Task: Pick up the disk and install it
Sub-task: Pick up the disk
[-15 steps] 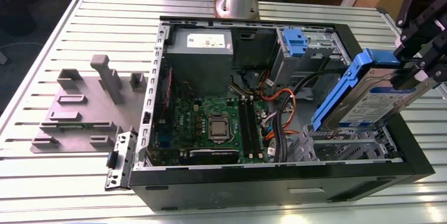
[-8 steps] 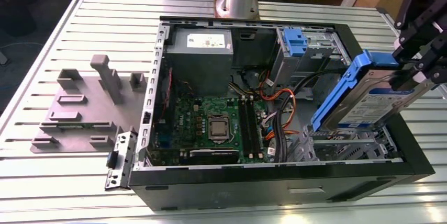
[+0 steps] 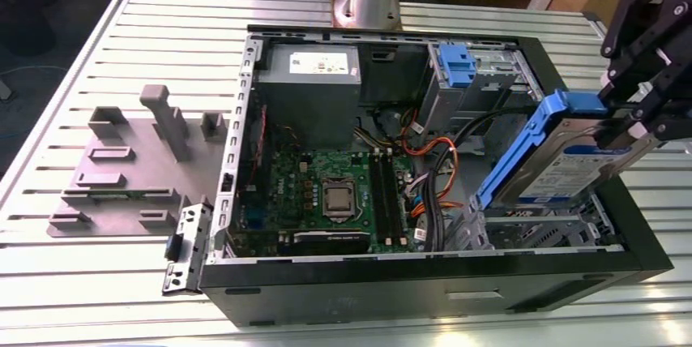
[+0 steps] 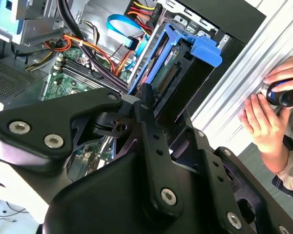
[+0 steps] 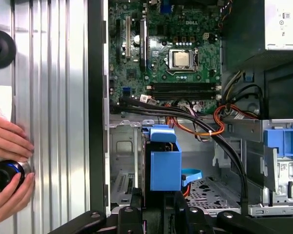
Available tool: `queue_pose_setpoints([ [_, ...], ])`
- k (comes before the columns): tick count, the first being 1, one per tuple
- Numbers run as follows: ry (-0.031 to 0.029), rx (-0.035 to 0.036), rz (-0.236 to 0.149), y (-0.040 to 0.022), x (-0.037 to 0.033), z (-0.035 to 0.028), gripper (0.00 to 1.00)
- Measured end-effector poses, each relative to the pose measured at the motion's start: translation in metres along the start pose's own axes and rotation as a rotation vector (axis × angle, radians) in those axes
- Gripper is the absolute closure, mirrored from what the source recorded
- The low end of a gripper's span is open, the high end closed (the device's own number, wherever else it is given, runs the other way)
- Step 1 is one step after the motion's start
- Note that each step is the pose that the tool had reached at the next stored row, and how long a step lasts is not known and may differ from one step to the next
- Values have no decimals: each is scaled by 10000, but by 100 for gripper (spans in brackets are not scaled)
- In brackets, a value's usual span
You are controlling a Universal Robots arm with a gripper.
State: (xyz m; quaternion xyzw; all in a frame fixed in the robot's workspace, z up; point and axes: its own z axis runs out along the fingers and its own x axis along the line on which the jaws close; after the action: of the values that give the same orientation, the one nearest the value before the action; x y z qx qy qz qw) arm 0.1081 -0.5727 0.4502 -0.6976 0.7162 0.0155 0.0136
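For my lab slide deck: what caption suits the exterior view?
The gripper holds the disk, tilted, over the drive cage of the open computer case.

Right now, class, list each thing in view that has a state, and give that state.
disk, held tilted over the computer case
pincer, shut on the disk
computer case, open, side panel off
processor, uncovered, no cooler fitted
hands, cupped round a dark round object
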Motion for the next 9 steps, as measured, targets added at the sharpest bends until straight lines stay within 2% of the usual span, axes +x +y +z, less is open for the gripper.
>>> queue_pose_setpoints([
  [3, 1, 0, 0, 0, 1, 17, 65],
  [9, 23, 0, 0, -1, 5, 119, 65],
])
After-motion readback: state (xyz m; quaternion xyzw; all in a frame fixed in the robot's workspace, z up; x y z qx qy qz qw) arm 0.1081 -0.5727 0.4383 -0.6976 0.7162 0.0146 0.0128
